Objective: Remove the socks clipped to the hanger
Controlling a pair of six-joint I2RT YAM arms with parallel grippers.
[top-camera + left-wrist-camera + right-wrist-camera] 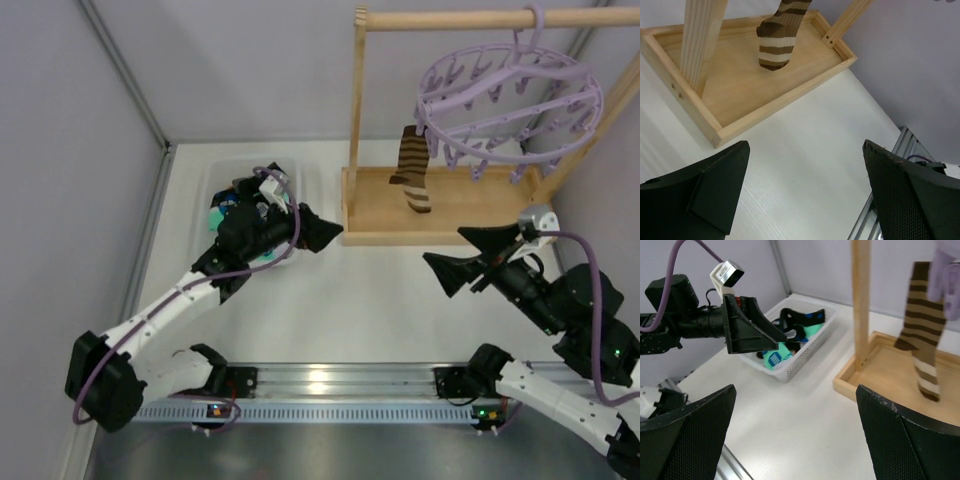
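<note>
The lavender hanger (510, 95) hangs by its hook from the wooden rail at the back right. One brown striped sock (412, 170) hangs from a clip on its left side, with its toe over the wooden base. This sock also shows in the left wrist view (780, 40) and the right wrist view (922, 330). Teal and black socks (785, 347) lie in a white basket (805, 365). My left gripper (325, 232) is open and empty beside the basket, left of the base. My right gripper (445, 247) is open and empty, in front of the base.
The wooden frame has a tray-like base (375, 232) and an upright post (356, 100) next to the sock. The basket (215, 175) sits at the back left, partly under my left arm. A metal rail (330, 385) runs along the near edge. Grey walls close in both sides.
</note>
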